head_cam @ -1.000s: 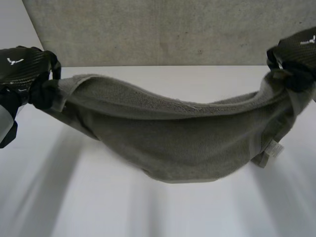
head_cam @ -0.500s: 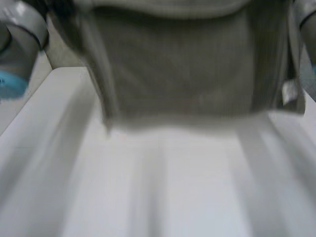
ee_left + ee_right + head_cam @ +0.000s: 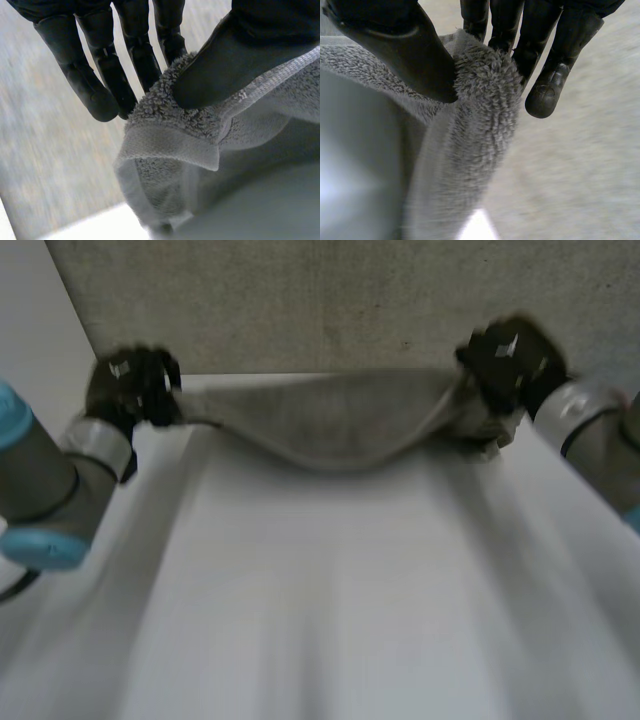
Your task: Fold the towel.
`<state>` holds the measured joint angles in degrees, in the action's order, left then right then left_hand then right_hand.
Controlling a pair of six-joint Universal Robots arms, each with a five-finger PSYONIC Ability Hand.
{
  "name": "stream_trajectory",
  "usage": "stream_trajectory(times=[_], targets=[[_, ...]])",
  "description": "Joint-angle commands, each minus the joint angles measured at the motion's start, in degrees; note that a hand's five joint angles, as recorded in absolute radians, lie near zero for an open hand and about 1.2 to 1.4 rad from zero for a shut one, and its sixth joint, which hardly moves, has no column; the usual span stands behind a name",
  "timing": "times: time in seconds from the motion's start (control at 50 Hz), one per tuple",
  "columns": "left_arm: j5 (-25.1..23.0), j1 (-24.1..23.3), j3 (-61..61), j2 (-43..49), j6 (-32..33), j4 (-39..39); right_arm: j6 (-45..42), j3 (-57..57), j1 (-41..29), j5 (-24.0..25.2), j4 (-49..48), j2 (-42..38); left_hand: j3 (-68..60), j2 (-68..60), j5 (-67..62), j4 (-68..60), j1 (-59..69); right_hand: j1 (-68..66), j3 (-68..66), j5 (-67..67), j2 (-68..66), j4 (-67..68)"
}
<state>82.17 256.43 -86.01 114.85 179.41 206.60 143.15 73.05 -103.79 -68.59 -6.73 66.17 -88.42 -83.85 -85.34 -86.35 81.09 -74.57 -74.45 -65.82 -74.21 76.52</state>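
- The grey terry-cloth towel (image 3: 330,425) hangs as a sagging band over the far edge of the white worktop (image 3: 330,600). I cannot tell whether its low middle touches the surface.
- The left robot hand (image 3: 135,388) grasps the towel's left end. Its wrist view shows the thumb pressing a hemmed corner against the fingers (image 3: 95,90).
- The right robot hand (image 3: 505,365) grasps the right end, with the fluffy edge pinched between thumb and fingers (image 3: 550,75).
- A speckled grey wall (image 3: 300,300) stands behind.
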Motion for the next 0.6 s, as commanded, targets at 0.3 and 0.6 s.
stream_trajectory(times=[0.3, 0.6], targets=[[-12.74, 9.00, -28.32, -10.25, 10.69, 5.05, -9.21, 30.91, 6.32, 5.40, 0.75, 12.66, 8.42, 3.85, 15.34, 6.35, -1.09, -5.43, -5.55, -4.18, -5.79, 3.48], [-12.83, 8.74, -31.23, -5.43, 11.31, 5.31, -8.77, 34.44, 6.32, 0.22, -1.00, 7.75, 8.42, 3.85, 15.34, 6.35, -1.09, 4.27, 4.15, 5.52, 3.90, -6.22]])
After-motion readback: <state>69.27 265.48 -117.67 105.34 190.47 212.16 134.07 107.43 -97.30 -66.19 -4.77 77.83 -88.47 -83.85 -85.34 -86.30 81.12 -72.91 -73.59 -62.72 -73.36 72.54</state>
